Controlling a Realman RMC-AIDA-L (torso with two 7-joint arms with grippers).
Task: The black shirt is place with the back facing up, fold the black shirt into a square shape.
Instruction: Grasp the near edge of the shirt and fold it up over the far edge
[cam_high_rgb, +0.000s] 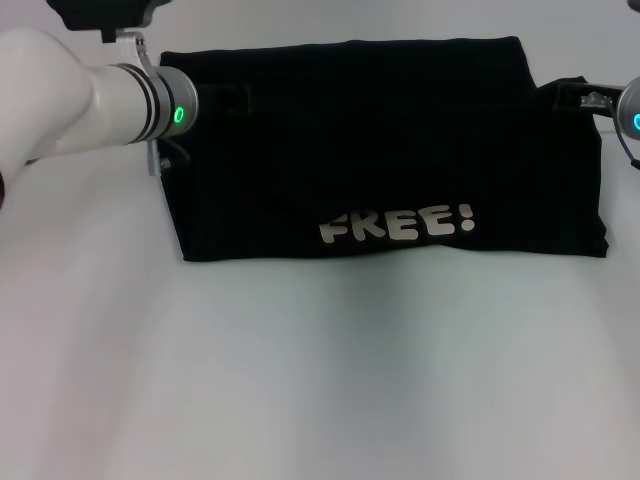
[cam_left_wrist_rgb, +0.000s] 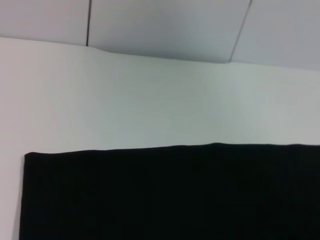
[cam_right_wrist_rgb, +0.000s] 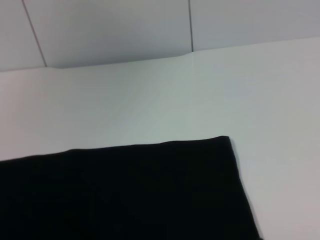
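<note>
Pale white table (cam_high_rgb: 320, 380) filling the view from 3 through 6 to 9 o'clock. Behind its far edge, light grey wall panels (cam_right_wrist_rgb: 105, 30) split by thin dark seams. Soft, even lighting.

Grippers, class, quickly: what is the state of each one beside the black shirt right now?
Left gripper: at the black shirt's left edge; state cannot be told.
Right gripper: at the shirt's right edge; state cannot be told.

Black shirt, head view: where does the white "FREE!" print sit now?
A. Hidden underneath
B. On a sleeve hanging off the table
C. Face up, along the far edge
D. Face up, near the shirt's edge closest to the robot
D: the print reads upright near the near edge of the black shirt.
</note>
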